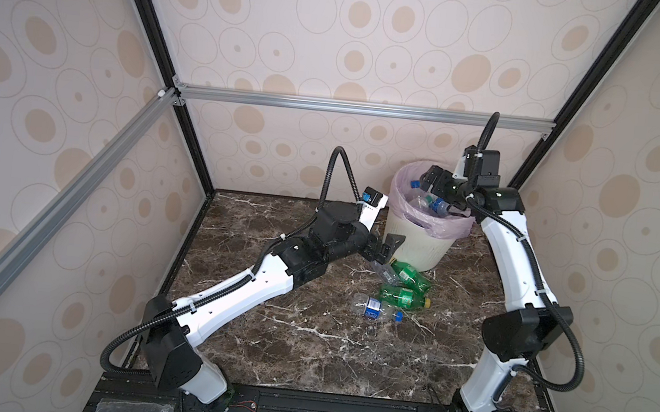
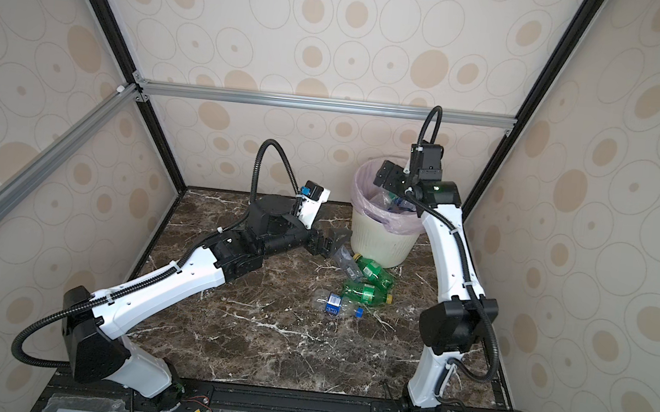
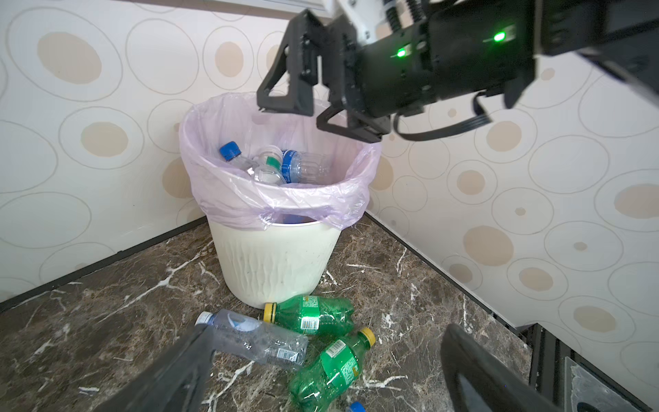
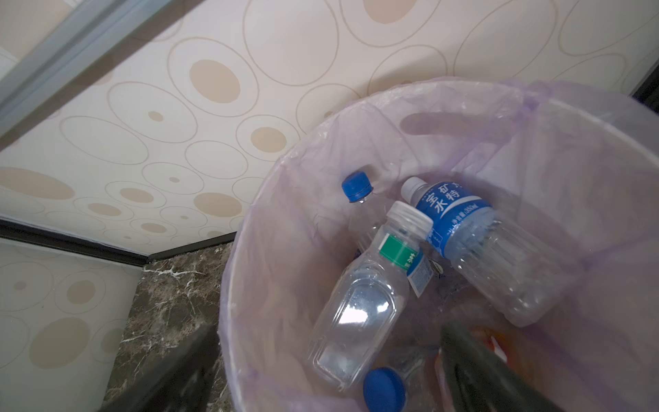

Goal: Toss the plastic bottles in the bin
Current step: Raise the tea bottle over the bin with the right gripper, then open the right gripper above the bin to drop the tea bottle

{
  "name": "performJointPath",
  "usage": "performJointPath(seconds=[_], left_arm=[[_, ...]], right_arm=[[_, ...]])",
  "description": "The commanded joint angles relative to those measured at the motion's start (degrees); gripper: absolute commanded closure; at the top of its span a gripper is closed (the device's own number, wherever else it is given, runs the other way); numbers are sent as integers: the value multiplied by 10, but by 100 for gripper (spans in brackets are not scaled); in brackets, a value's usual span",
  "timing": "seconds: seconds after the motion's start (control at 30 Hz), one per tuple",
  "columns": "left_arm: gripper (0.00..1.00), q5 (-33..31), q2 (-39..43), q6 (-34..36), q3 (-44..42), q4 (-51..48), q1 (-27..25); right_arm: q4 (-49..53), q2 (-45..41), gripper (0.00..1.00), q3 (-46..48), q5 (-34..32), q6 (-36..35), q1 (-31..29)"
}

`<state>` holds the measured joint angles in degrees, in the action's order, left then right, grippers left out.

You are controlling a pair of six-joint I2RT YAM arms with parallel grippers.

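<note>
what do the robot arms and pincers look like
The left arm and right arm both have white shells, black joints and a black ribbed hose alongside. The left pincer and right pincer are black with angular fingers. Green lights glow behind the right pincer.

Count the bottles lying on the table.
4, all before the bin: a clear bottle by the left hand, a green bottle beside it, a second green bottle nearer the front, a blue-labelled bottle nearest. None seems hidden.

Bin [image 3: 274,264] cream, ribbed; bag [image 3: 228,192] pale lilac. Green bottles [image 3: 313,315], yellow caps [image 3: 270,312]. Table [image 3: 107,321] dark-brown marble, white veins. Walls [image 3: 71,142] beige ovals.
</note>
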<state>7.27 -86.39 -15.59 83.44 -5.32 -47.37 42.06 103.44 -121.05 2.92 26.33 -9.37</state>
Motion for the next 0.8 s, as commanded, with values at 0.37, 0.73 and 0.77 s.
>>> performJointPath(seconds=[0.37, 0.73, 0.77], left_arm=[[1, -32, 3, -7, -18, -3, -5], [1, -110, -21, -7, -17, -46, -3], [1, -102, -24, -5, -18, -50, -3]], right_arm=[[-35, -112, 0, 48, 16, -3, 0], [-76, -229, 0, 243, 3, -16, -13], [-75, -238, 0, 257, 0, -18, -15]])
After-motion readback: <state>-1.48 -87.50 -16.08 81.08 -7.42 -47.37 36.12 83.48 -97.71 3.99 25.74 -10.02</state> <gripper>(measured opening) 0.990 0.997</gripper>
